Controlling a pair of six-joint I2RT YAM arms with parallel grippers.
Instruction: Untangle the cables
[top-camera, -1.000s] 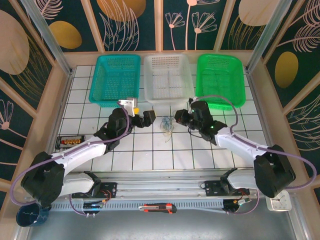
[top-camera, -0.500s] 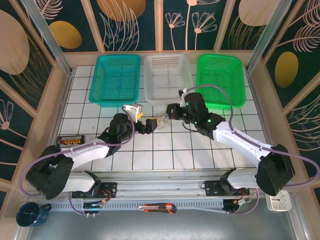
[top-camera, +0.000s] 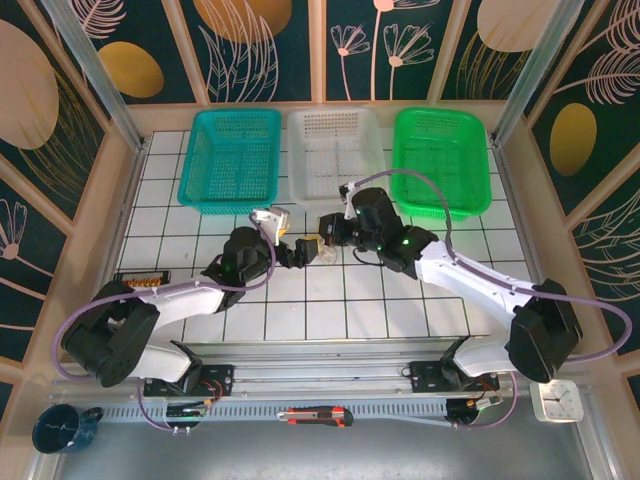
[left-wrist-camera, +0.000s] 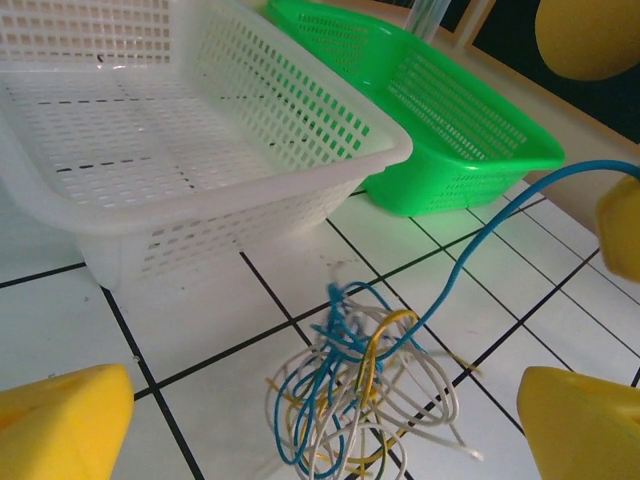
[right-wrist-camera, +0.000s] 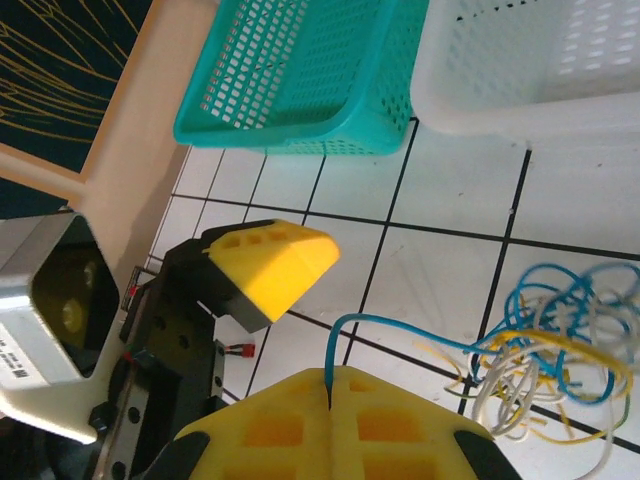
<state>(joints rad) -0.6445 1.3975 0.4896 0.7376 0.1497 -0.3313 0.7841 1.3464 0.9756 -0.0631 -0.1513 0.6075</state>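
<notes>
so along the back of the white-tiled desk (top-camera: 300, 320) there's 3 mesh baskets side by side, teal basket (top-camera: 231, 160) left, white basket (top-camera: 336, 155) middle, green basket (top-camera: 441, 160) right, plus a red-and-black box cutter (top-camera: 314, 417) on the front rail, a blue cup (top-camera: 62, 430) bottom left and a small clock (top-camera: 556, 402) bottom right

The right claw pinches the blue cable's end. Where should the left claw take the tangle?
Probably the whitish loops low in the tangle, the open left claw coming down from its near side. The blue cable rises off toward the shut right claw, so pinning the floor-lying loops opposes that pull.
</notes>
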